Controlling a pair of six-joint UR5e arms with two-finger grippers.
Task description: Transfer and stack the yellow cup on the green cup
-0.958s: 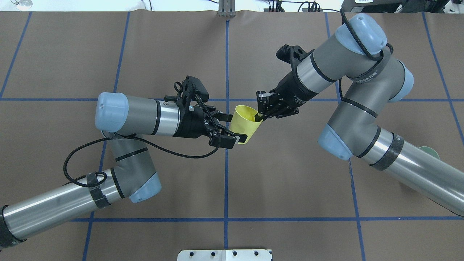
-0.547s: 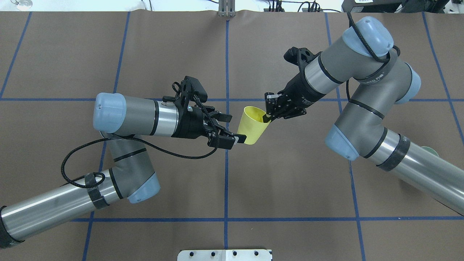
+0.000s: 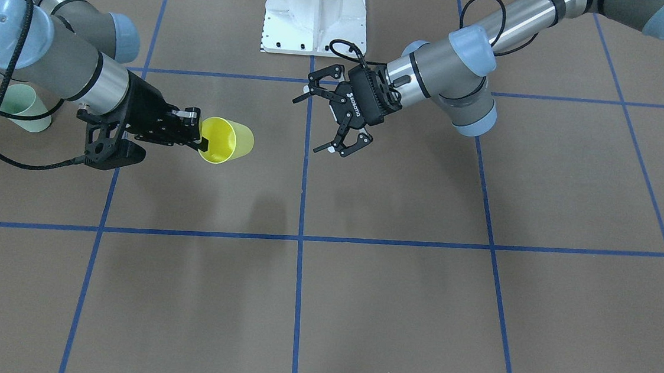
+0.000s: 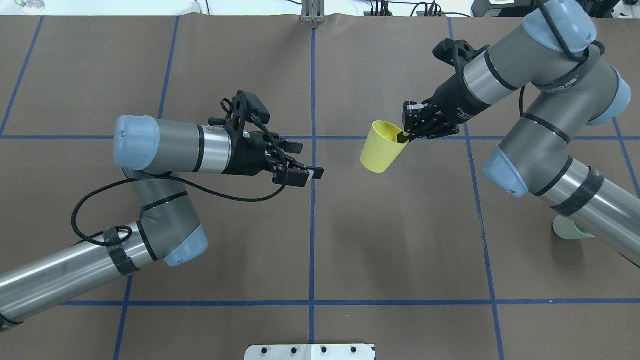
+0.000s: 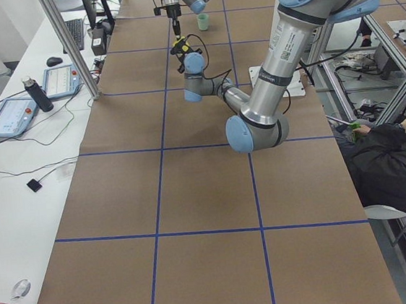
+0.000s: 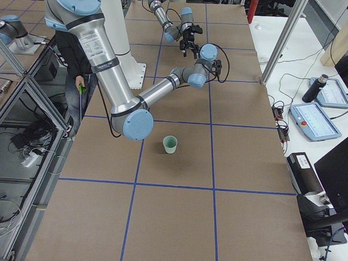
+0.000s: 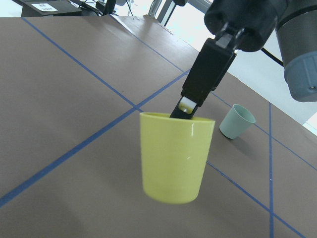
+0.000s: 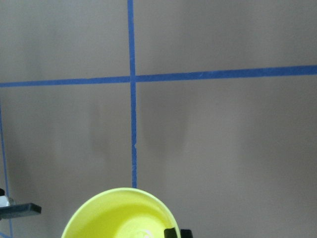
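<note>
The yellow cup (image 4: pixel 381 152) hangs in the air, tilted, right of the table's centre line. My right gripper (image 4: pixel 402 136) is shut on its rim, one finger inside the cup. It also shows in the front view (image 3: pixel 226 140), the left wrist view (image 7: pixel 176 156) and the right wrist view (image 8: pixel 121 215). My left gripper (image 4: pixel 307 161) is open and empty, left of the centre line and clear of the cup. The green cup (image 4: pixel 570 229) stands upright on the table at the right, partly hidden by my right arm. It shows whole in the right side view (image 6: pixel 170 144).
The white robot base plate (image 4: pixel 310 351) sits at the near edge. Blue tape lines (image 4: pixel 312 240) grid the brown table cover. A seated person (image 5: pixel 386 169) and a side bench with tablets (image 5: pixel 10 114) show in the left side view.
My left gripper has come off the yellow cup's base and drawn back to the left. My right gripper has carried the cup to the right and away from it.
</note>
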